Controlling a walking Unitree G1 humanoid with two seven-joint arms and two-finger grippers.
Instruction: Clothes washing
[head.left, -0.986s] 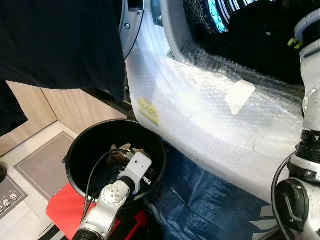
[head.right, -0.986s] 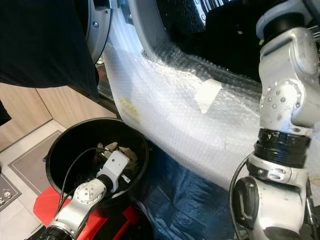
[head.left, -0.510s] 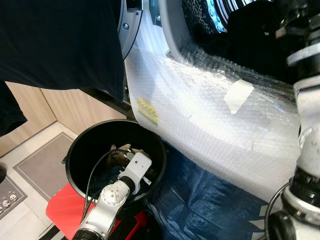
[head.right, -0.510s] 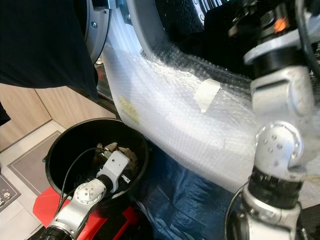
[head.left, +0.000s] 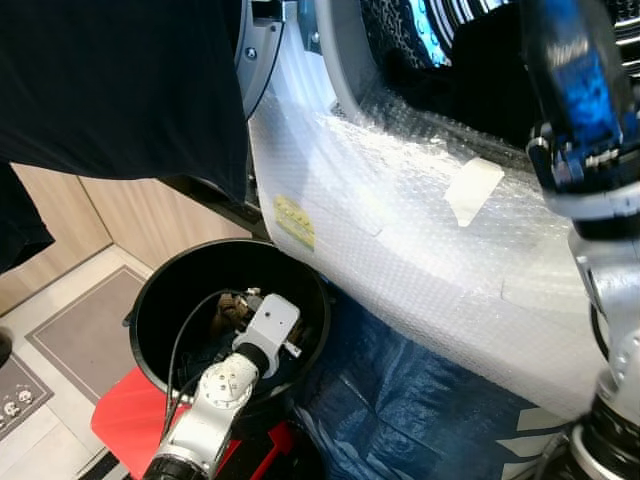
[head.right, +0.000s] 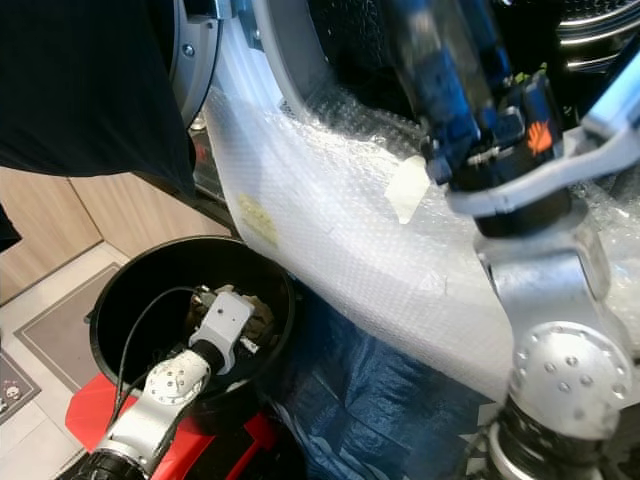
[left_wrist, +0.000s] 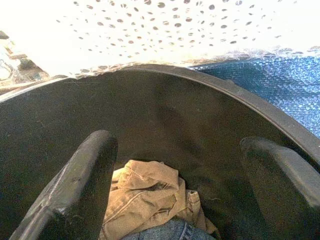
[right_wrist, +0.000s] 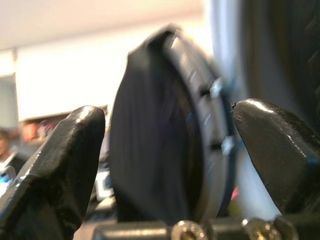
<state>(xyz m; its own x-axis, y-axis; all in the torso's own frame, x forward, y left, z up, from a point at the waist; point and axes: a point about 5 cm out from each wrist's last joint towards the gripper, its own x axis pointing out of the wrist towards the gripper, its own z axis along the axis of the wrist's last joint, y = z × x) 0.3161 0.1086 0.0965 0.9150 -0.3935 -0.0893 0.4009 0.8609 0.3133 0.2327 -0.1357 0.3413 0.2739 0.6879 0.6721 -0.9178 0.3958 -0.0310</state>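
Left wrist view looks down into a black bin (left_wrist: 165, 115) between two black fingers (left_wrist: 75, 185) spread wide, with nothing held. At the bottom lies a crumpled tan garment (left_wrist: 145, 195), and a bit of blue denim (left_wrist: 170, 231) shows just beneath it. In the left eye view the left gripper (head.left: 240, 300) has its wrist over the bin rim, reaching down toward the clothes (head.left: 232, 310), and I judge it is not yet touching them.

The bin stands on a red base (head.left: 130, 415) on the floor, just beside the washer (head.left: 420, 250), whose front is wrapped in bubble wrap. Blue sheeting (head.left: 400, 410) lies under the washer. A dark cloth (head.left: 120, 90) hangs over the upper left of the scene.

The right arm is raised near the washer opening. In the right wrist view the right gripper (right_wrist: 165, 165) has its fingers (right_wrist: 55, 165) well apart and empty, with the round door (right_wrist: 165, 135) blurred beyond them.

The tan garment looks light, soft and limp. It should bunch and drape instead of holding shape, so a pinch on a raised fold near its middle seems the surest hold. An edge grip would likely let it trail and catch on the rim. The denim is probably heavier and stiffer, and may drag along if the folds are tangled
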